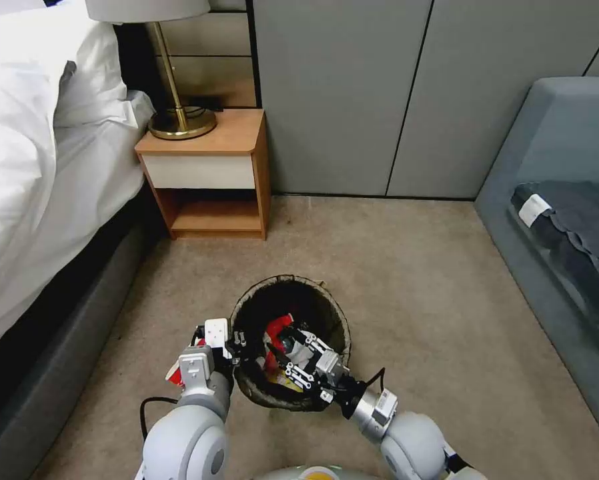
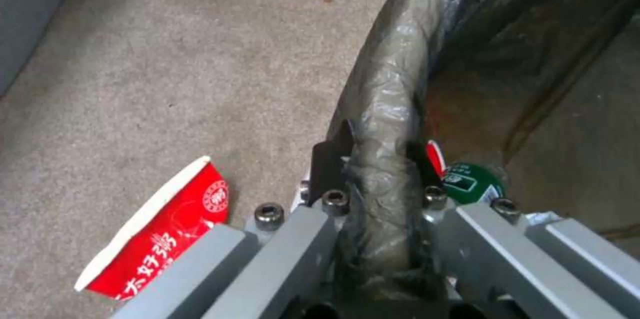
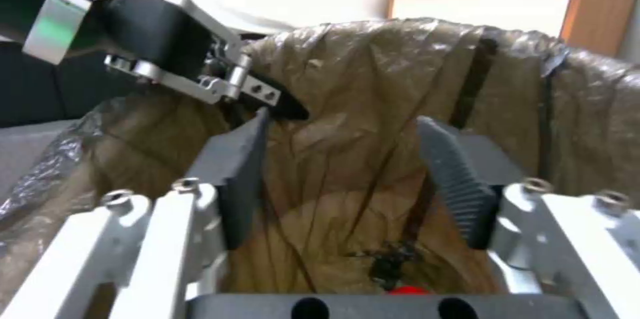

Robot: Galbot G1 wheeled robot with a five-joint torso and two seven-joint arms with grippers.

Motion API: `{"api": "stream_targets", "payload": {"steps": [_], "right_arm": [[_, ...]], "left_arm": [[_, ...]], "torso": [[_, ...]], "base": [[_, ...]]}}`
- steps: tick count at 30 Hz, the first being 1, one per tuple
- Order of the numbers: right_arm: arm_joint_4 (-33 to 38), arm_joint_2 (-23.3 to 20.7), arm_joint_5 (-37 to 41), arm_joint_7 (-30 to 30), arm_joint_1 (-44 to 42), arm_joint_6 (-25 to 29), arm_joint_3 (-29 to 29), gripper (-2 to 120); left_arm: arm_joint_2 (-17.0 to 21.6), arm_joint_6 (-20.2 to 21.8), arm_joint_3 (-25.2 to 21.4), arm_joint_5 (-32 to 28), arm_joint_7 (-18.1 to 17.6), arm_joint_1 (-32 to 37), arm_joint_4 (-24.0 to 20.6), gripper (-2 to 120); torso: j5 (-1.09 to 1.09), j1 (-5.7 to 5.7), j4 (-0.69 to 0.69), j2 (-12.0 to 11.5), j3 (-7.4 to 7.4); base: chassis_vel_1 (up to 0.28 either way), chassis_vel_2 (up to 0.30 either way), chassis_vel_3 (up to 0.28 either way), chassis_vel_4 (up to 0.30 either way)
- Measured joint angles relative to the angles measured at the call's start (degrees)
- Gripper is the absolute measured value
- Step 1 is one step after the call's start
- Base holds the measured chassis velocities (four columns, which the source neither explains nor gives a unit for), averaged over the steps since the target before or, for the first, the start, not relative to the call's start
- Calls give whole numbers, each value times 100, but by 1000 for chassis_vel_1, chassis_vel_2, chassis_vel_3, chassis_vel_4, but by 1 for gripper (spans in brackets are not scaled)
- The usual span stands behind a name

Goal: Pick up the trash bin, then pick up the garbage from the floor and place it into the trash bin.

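The trash bin (image 1: 287, 279), lined with a dark bag, is right in front of me above the carpet. My left gripper (image 1: 236, 341) is shut on its near-left rim; in the left wrist view the gripper (image 2: 377, 159) clamps the bag-wrapped rim (image 2: 393, 69). My right gripper (image 1: 293, 357) reaches inside the bin, open, with nothing between its fingers (image 3: 243, 179). Garbage lies in the bin: a red cup (image 1: 277, 329), a green bottle (image 2: 472, 185), a yellow wrapper (image 1: 283, 381). Another red-and-white paper cup (image 2: 160, 231) lies on the floor beside the left arm.
A wooden nightstand (image 1: 209, 173) with a brass lamp (image 1: 179, 120) stands ahead on the left, next to the bed (image 1: 39, 173). A grey sofa (image 1: 559, 200) lines the right side. Open carpet (image 1: 406, 280) lies between them, with grey wall panels behind.
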Motion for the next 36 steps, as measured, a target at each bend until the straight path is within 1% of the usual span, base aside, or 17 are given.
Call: {"api": "stream_targets", "payload": {"steps": [1,4,5,8,9,11,13,18,19,20,21,24,25,27,28,31,36], "right_arm": [[0,0,0,0,0,0,0,63],[79,-51,-3,28,-33,-18,44,76],[79,-51,-3,28,-33,-18,44,76],[119,-75,-4,49,-37,-25,73,89],[119,-75,-4,49,-37,-25,73,89],[141,-79,-5,53,-40,-27,87,98],[162,-79,-9,57,-47,-26,88,99],[677,7,-124,211,-185,108,260,100],[1069,124,-235,414,-299,264,435,100],[1500,293,-386,884,-475,370,590,100],[1500,293,-386,884,-475,370,590,100],[1969,576,-519,1778,-908,454,760,100],[1969,576,-519,1778,-908,454,760,100],[2010,746,-754,2184,-1244,772,885,100],[2010,746,-754,2184,-1244,772,885,100],[1864,913,-929,2550,-1555,1109,971,100],[1711,986,-1013,2613,-1615,1293,1055,100]], "left_arm": [[0,0,0,0,0,0,0,0],[4,0,-1,1,2,5,0,0],[4,0,-1,1,2,5,0,0],[8,0,-2,2,3,-1,0,0],[8,0,-2,2,3,-1,0,0],[8,0,-18,1,4,-11,0,0],[10,0,-27,-3,4,-17,0,0],[41,-4,-77,-33,6,-40,8,0],[48,-9,-105,-36,7,-48,43,0],[59,-26,-142,-31,10,-74,110,0],[59,-26,-142,-31,10,-74,110,0],[91,-36,-218,-33,12,-115,146,0],[91,-36,-218,-33,12,-115,146,0],[96,-37,-271,-43,12,-152,146,0],[96,-37,-271,-43,12,-152,146,0],[97,-44,-305,-43,13,-149,146,0],[90,-64,-309,-19,12,-109,147,0]], "torso": [[0,0,0,0,0],[0,0,0,0,0],[0,0,0,0,0],[0,0,0,0,0],[0,0,0,0,0],[0,0,0,0,0],[0,0,0,0,0],[0,0,0,0,0],[0,0,0,1,0],[-1,0,0,1,0],[-1,0,0,1,0],[-1,-1,-1,1,0],[-1,-1,-1,1,0],[0,-1,-2,1,0],[0,-1,-2,1,0],[0,-1,-1,1,0],[0,-1,0,1,0]], "base": [[0,0,0,0],[0,0,0,0],[0,0,0,0],[0,0,0,0],[0,0,0,0],[0,0,0,0],[0,0,0,0],[0,0,0,0],[0,0,0,0],[0,0,0,0],[0,0,0,0],[0,0,0,0],[0,0,0,0],[0,0,0,0],[0,0,0,0],[0,0,0,0],[0,0,0,0]]}}
